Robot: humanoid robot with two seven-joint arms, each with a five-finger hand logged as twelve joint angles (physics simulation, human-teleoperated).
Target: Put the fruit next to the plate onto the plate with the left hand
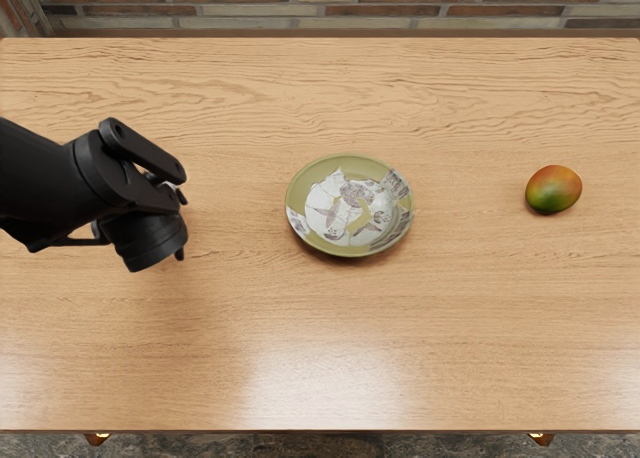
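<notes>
Wooden table, brick wall behind. Plate at centre, no fruit on it. Mango on table, well right of plate. Left hand hovers far left, nothing seen in it; how open, cannot tell. Likely must reach across plate.

The place read as a simulated domestic room: a wood-grain surface backed by a red brick wall, grey stone floor below its front edge, and a patterned plate set out on it.
</notes>
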